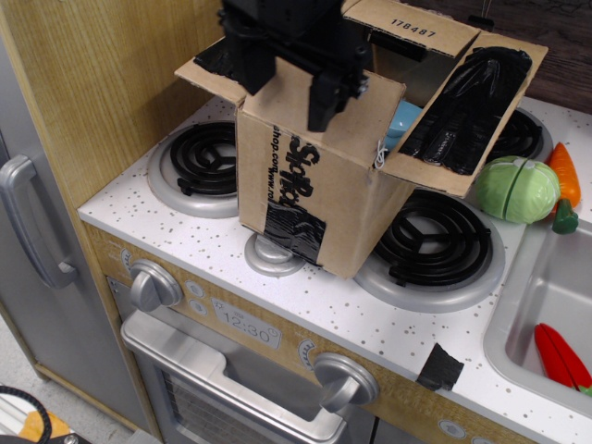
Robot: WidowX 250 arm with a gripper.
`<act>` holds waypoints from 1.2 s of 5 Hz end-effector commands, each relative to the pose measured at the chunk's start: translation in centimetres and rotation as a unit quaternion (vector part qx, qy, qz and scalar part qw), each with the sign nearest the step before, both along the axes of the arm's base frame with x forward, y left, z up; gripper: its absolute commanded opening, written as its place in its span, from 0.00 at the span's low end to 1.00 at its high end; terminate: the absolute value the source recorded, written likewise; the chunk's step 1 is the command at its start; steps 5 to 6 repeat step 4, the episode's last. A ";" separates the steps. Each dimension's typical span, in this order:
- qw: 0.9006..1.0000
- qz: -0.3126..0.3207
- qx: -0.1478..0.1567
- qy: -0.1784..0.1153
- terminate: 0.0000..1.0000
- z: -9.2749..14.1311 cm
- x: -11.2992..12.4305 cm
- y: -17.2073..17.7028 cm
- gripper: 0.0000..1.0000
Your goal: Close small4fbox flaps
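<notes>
The small4fbox (314, 199), a brown cardboard box with black tape and black lettering on its front, stands on the toy stove between the burners. My black gripper (319, 69) is above its front left, with a fingertip (326, 104) against the front flap (375, 92), which stands raised over the opening. The left flap (215, 63) with black tape sticks out to the left. The right flap (472, 92), covered in black tape, slants out to the right. The back flap (413, 28), printed "178487", stands up. A blue bowl (405, 118) shows inside. The jaws stand wide open.
A green toy cabbage (516, 190) and an orange carrot (562, 171) lie right of the box. A sink (518, 305) with a red toy (560, 356) is at the far right. Coil burners (199, 162) (439, 240) flank the box. A wooden panel (92, 83) rises at left.
</notes>
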State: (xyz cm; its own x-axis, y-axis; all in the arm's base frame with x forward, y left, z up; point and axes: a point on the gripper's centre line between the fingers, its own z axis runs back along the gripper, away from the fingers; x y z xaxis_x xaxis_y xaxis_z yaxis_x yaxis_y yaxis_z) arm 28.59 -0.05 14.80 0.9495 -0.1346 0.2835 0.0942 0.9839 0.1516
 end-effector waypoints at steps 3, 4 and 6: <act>0.999 0.028 -0.008 -0.023 0.00 -3.0 3.2 -0.6 1.00; 0.999 0.027 -0.015 -0.028 1.00 -3.6 2.8 -0.7 1.00; 0.999 0.027 -0.015 -0.028 1.00 -3.6 2.8 -0.7 1.00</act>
